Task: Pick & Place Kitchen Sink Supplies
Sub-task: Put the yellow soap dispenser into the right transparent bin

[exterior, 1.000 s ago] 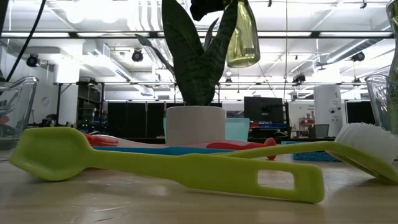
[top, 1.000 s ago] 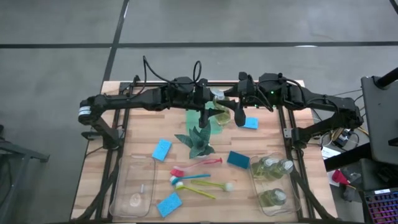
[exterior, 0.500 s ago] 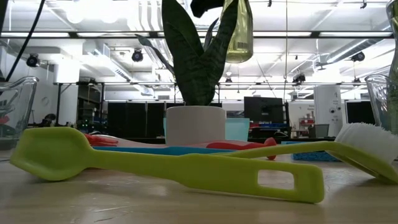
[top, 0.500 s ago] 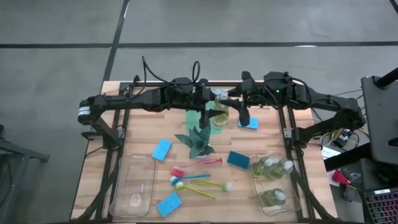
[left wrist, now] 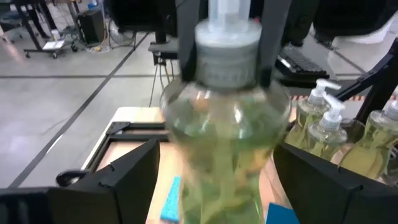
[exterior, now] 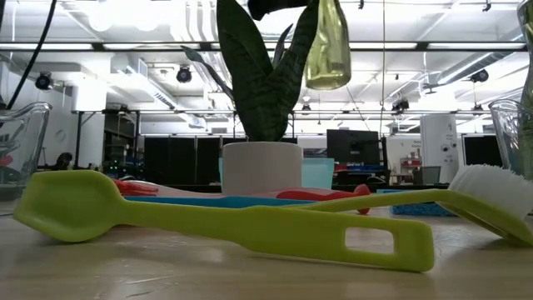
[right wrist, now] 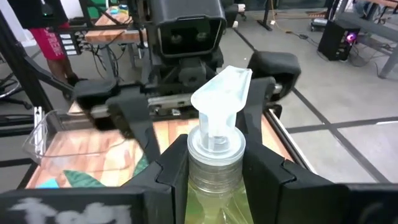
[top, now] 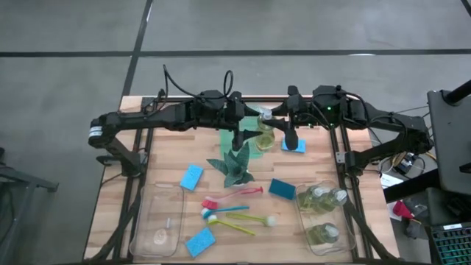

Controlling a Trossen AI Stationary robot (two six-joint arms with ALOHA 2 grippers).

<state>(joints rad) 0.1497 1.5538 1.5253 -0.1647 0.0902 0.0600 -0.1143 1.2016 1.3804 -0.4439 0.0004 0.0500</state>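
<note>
A clear soap bottle [top: 263, 133] [exterior: 326, 54] of yellow-green liquid hangs upright above the back middle of the table, over the green tray. My right gripper [top: 270, 120] [right wrist: 214, 168] is shut on the neck of this bottle [right wrist: 214, 151], under its white pump. My left gripper [top: 252, 135] [left wrist: 217, 180] faces it, with its jaws open on either side of the body of the bottle [left wrist: 227, 124]. On the table lie blue sponges [top: 191, 177] [top: 282, 188] and red [top: 234, 195], blue [top: 224, 210] and yellow [top: 237, 221] brushes.
A teal plant [top: 234, 165] in a white pot [exterior: 262, 167] stands mid-table, just in front of the grippers. The clear bin [top: 352, 234] at the front right holds several soap bottles [top: 321, 196]. Another clear bin [top: 158, 224] stands front left. The green tray [top: 249, 151] lies under the held bottle.
My left gripper's jaws have spread apart from the bottle's body. The right gripper has closed on the bottle's neck and drawn in slightly. The bottle has shifted a little.
</note>
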